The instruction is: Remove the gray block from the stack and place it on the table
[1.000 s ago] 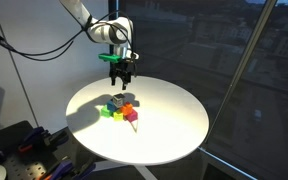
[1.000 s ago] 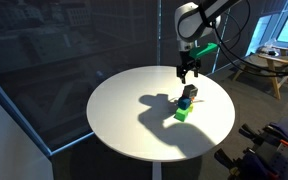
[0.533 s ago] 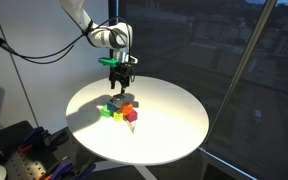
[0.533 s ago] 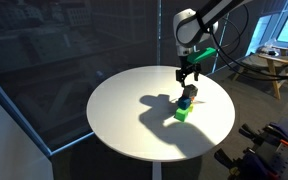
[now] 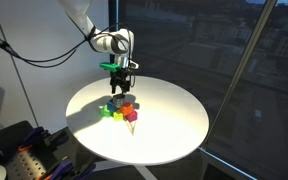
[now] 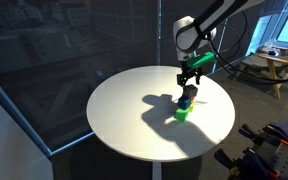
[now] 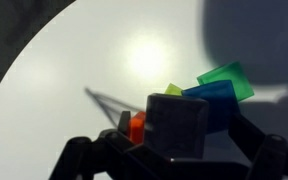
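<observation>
The gripper (image 5: 121,89) points straight down over the stack (image 5: 121,108), its jaws spread wide. In the wrist view its two dark fingers (image 7: 266,152) come in from the bottom corners. The gray block (image 7: 177,124) lies between them, with a gap on each side (whether the tips have reached the block's level I cannot tell). The gray block sits on top of the stack, above the other cubes. Beyond it in the wrist view are a blue cube (image 7: 214,100) and a green cube (image 7: 227,78), both turned at an angle. An orange cube (image 7: 137,126) peeks out just beside its left edge. In an exterior view a magenta cube (image 5: 133,117) lies at the stack's near side. The stack stands on the table (image 5: 174,125), well in from the rim.
</observation>
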Controlling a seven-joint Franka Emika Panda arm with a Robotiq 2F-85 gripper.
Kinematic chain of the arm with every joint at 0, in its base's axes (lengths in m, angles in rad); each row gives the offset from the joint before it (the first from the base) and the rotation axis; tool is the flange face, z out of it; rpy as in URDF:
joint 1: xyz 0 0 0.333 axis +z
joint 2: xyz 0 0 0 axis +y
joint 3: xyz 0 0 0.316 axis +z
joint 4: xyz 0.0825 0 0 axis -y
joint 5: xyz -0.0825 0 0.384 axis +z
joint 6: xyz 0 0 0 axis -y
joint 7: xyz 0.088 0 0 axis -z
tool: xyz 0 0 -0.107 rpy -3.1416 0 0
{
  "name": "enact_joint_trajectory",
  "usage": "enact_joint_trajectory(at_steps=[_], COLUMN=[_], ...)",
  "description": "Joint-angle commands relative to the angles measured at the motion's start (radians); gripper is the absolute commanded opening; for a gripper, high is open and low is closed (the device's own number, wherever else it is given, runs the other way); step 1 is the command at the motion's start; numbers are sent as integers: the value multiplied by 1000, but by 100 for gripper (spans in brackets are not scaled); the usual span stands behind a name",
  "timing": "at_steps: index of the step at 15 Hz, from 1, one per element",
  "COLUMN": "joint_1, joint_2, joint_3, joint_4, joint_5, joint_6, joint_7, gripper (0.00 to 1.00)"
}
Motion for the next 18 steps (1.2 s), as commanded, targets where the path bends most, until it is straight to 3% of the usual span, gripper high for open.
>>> enact_joint_trajectory(at_steps=[1, 2, 7, 10, 18], joint_1=[15, 15, 14, 10, 8], joint_2=[23, 24, 17, -8, -91], joint_3=[-17, -18, -16, -12, -6], joint_4=[32, 33, 34, 29, 10], joint_5=[-21, -20, -10, -1, 7], joint_6=[-7, -8, 1, 22, 68], joint_7=[34, 35, 35, 31, 24], gripper=[87, 73, 34, 29, 29])
